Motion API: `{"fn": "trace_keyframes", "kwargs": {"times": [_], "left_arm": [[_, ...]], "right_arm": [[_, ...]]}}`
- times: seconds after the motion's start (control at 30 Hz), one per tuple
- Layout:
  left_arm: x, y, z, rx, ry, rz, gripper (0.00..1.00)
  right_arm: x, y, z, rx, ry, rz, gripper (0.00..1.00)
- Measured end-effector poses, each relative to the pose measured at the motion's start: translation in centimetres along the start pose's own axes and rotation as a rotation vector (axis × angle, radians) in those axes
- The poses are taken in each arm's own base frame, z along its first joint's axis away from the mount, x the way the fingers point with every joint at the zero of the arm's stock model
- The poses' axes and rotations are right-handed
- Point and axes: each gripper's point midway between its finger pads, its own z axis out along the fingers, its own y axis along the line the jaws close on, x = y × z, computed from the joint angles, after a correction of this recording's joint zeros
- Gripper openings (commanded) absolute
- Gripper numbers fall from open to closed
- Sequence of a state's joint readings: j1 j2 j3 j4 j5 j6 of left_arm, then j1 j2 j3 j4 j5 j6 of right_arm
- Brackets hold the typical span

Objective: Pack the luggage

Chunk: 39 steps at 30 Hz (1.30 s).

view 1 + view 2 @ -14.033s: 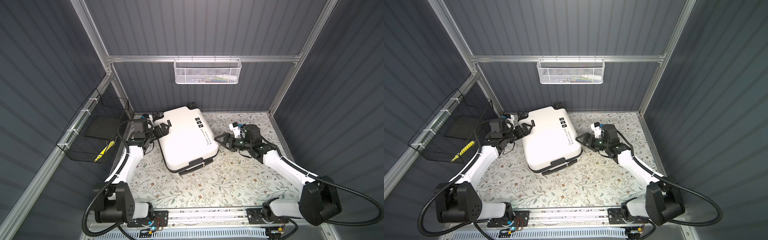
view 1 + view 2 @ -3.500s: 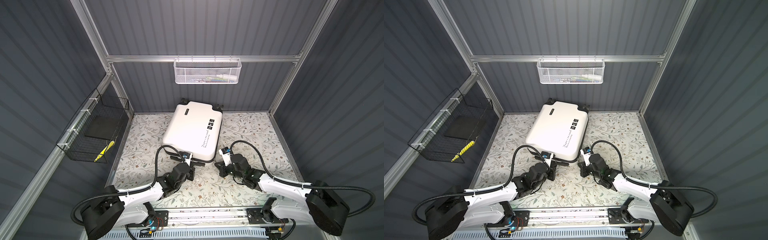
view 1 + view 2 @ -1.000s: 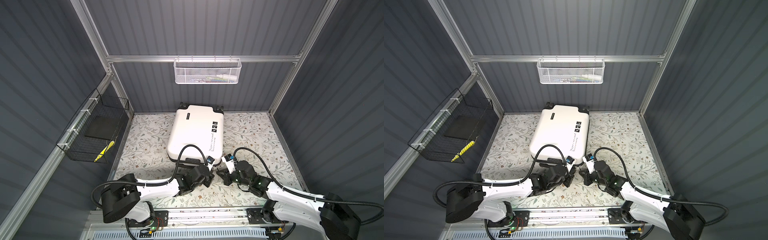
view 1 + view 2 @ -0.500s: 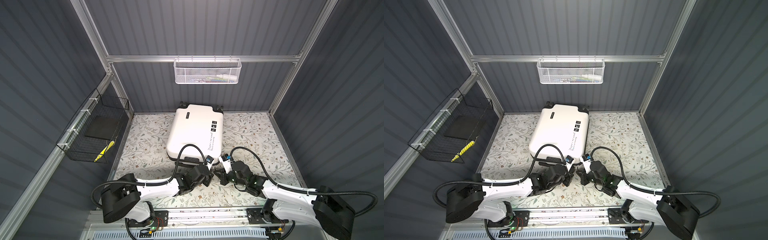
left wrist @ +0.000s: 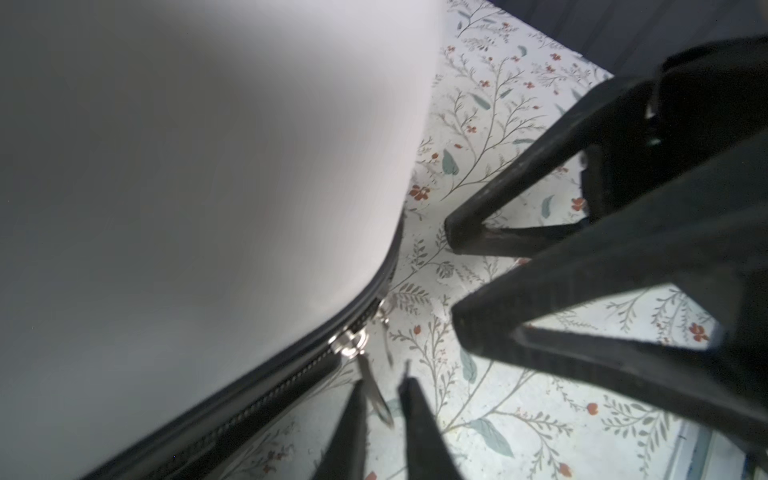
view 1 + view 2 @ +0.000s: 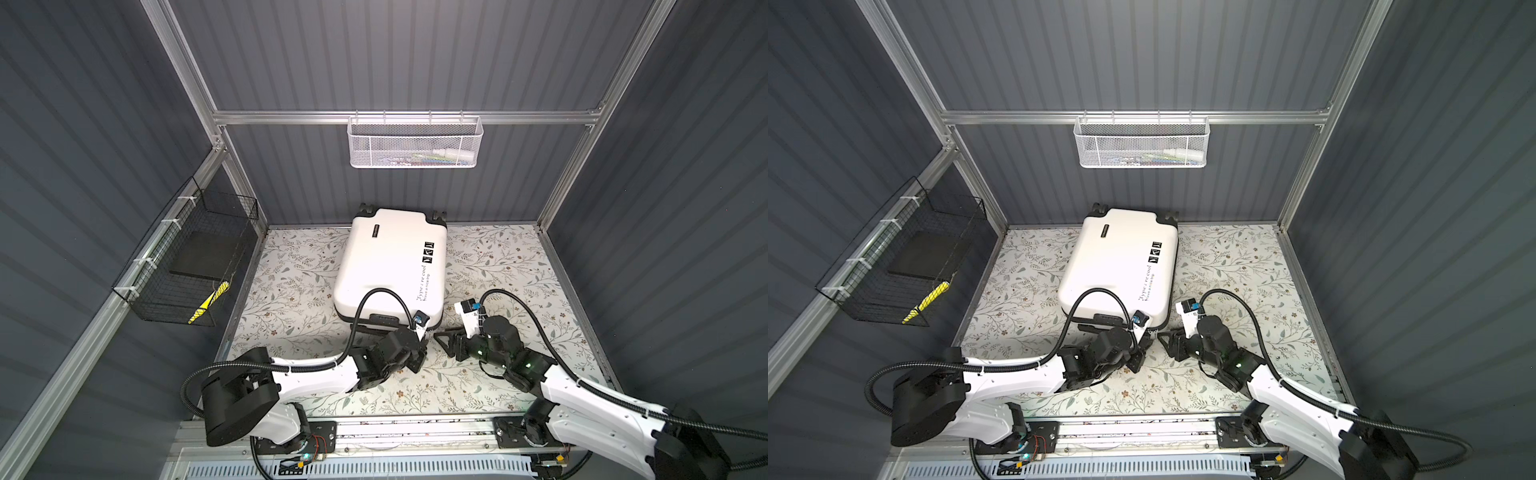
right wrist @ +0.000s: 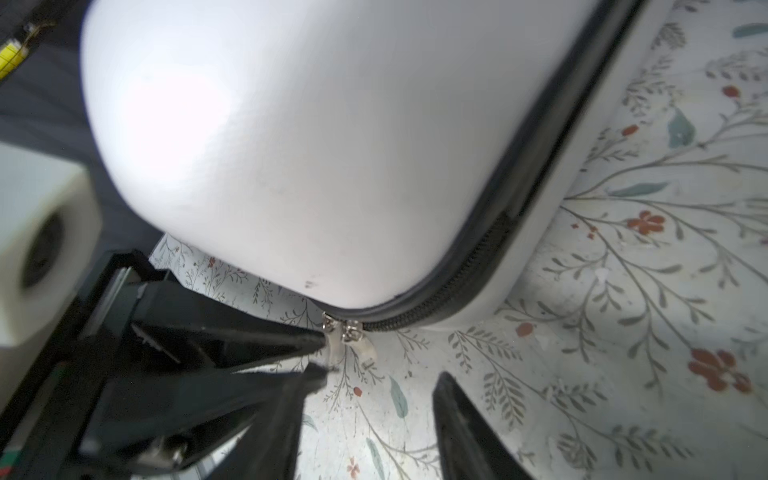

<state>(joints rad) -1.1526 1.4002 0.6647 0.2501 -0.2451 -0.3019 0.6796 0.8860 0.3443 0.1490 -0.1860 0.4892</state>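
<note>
the white suitcase lies shut at the back of the surface, squarer than earlier. left gripper, jaws nearly closed around a zip pull; right gripper, jaws open, has backed off slightly.

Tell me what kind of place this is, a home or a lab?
Most likely a lab test cell, not a home: dark ribbed panels on an aluminium frame wall in two arms on a rail, with a suitcase on floral liner and wire baskets hung on the walls.
</note>
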Motion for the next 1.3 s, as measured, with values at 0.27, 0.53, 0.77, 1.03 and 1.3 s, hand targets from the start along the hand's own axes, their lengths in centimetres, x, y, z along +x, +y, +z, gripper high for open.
{"fn": "trace_keyframes", "kwargs": {"times": [0.27,0.53,0.77,1.03,1.3], "left_arm": [[-4.2,-1.5,-2.9,0.065,-0.116,-0.024,1.0],[-8.0,-0.7,-7.3,0.039,-0.218,-0.044,1.0],[-14.0,2.5,-12.9,-0.117,-0.34,-0.053,1.0],[-19.3,17.3,-20.5,-0.545,-0.424,-0.181,1.0],[-16.6,29.6,-22.2,-0.752,-0.317,-0.329,1.0]], "right_arm": [[-2.1,-2.8,-3.5,0.09,-0.093,0.066,0.92],[-4.6,-4.9,-6.5,0.215,-0.149,0.141,0.99],[-9.5,-5.5,-9.4,0.353,-0.25,0.168,0.99],[-13.7,-9.2,-12.2,0.616,-0.317,0.219,0.99],[-13.3,-16.2,-15.0,0.923,-0.376,0.321,0.99]]}}
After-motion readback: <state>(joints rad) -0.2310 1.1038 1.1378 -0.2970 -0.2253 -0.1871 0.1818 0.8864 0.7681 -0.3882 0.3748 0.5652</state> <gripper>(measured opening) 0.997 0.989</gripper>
